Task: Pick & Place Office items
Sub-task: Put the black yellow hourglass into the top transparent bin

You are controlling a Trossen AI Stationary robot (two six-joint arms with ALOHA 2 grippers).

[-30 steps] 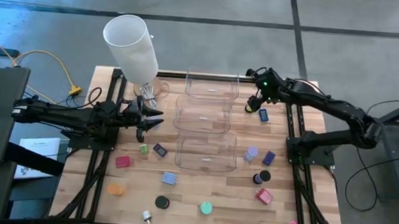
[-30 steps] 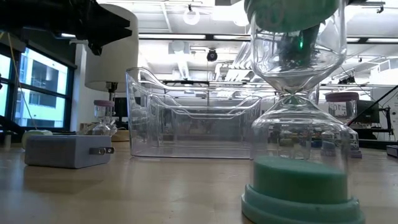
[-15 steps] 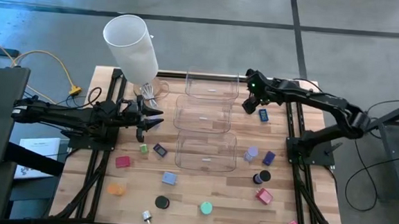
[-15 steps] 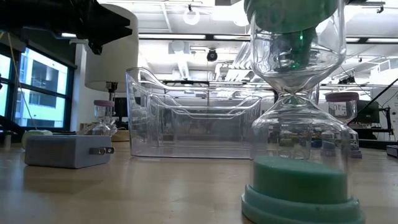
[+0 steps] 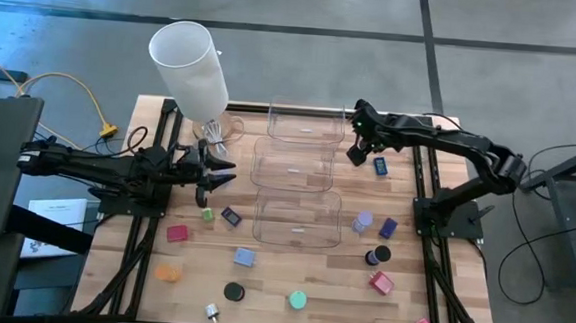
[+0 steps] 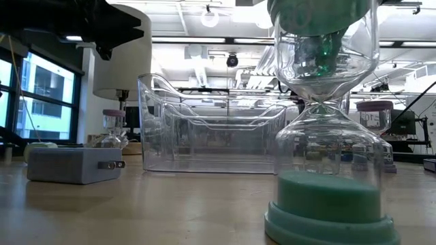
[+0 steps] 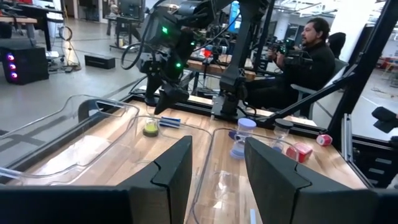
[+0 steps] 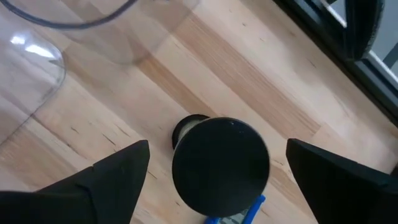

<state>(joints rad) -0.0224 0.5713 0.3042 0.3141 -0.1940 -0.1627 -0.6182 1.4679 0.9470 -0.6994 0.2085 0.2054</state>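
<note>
My right gripper (image 5: 356, 154) hangs open at the far right of the table, pointing steeply down beside the far clear bin. In the right wrist view a round black-topped piece (image 8: 221, 165) stands on the wood between its fingers (image 8: 118, 180), touching neither. A blue piece (image 5: 380, 166) lies right beside it. My left gripper (image 5: 221, 173) is held level left of the middle bin, open, with nothing between its fingers (image 7: 174, 168). Other office items lie scattered on the near half: a pink block (image 5: 177, 233), an orange disc (image 5: 167, 272) and a teal disc (image 5: 299, 299).
Three clear bins (image 5: 293, 165) stand in a row down the table's middle. A tall white cylinder (image 5: 189, 67) rises at the far left. A teal hourglass (image 6: 330, 136) stands close before the low camera. A seated person (image 7: 314, 56) shows beyond the table.
My right gripper has come down toward the table and a little toward the left, over the black-topped piece. It has tipped more steeply down and stayed open. The pieces have not moved.
</note>
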